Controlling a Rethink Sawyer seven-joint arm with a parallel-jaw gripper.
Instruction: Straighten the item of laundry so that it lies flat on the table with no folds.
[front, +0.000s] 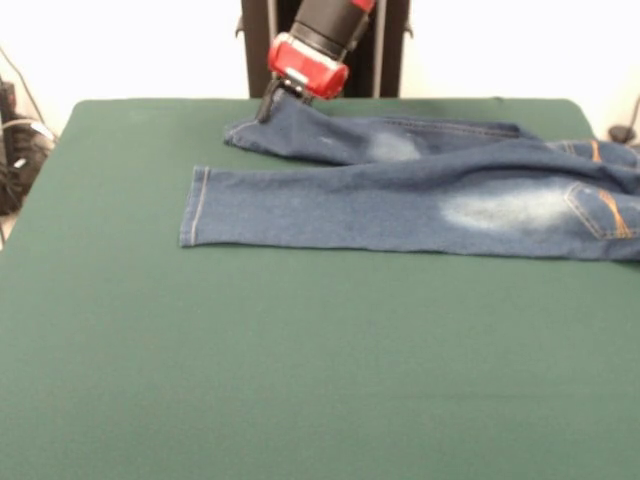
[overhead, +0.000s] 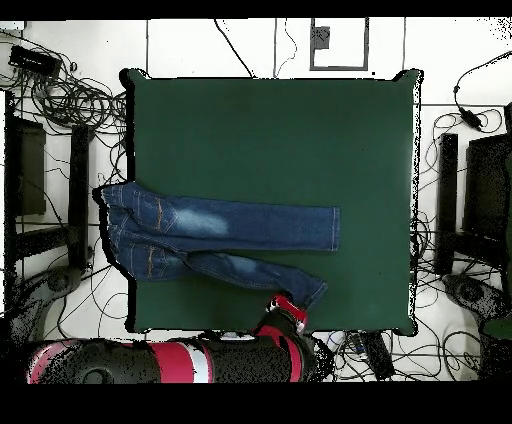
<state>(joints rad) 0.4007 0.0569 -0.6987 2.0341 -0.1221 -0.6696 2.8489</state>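
My gripper (front: 272, 103) is down at the far leg's cuff, right at the end of the jeans (front: 420, 195), and from the front its dark tips sit against the denim there; whether they pinch the cloth or just touch it, I cannot tell. The red wrist (front: 308, 65) angles in above it. The jeans lie across the far half of the green table (front: 300, 380), legs pointing to the picture's left in the front view. The near leg runs out long and flat, its hem square. The far leg is shorter-looking and bends at an angle toward my gripper. The waist end with the orange-stitched pocket (front: 603, 212) reaches the table's edge, and from overhead it hangs slightly past that edge (overhead: 112, 215)
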